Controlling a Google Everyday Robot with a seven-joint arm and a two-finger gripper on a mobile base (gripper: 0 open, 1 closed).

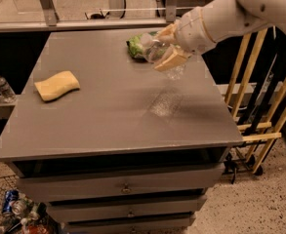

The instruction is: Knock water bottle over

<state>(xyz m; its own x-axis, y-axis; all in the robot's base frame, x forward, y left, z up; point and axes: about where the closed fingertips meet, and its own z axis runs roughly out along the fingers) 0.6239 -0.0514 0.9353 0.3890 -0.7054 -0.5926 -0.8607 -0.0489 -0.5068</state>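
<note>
Upper right of centre, the end effector [169,47] meets the tilted bottle [151,47] over the far right of the tabletop [108,111]; its grip is closed on the bottle. The bottle is probably light, thin-walled and slippery: push high, near the cap.

I read the hand [159,52] as tan, above the far right of the plain grey tabletop [108,121], on a white arm [220,16]. The water bottle [151,47] beside it appears clear; label colours are blurred. Sponge [57,85]: pale yellow. Bag [134,45]: green.
</note>
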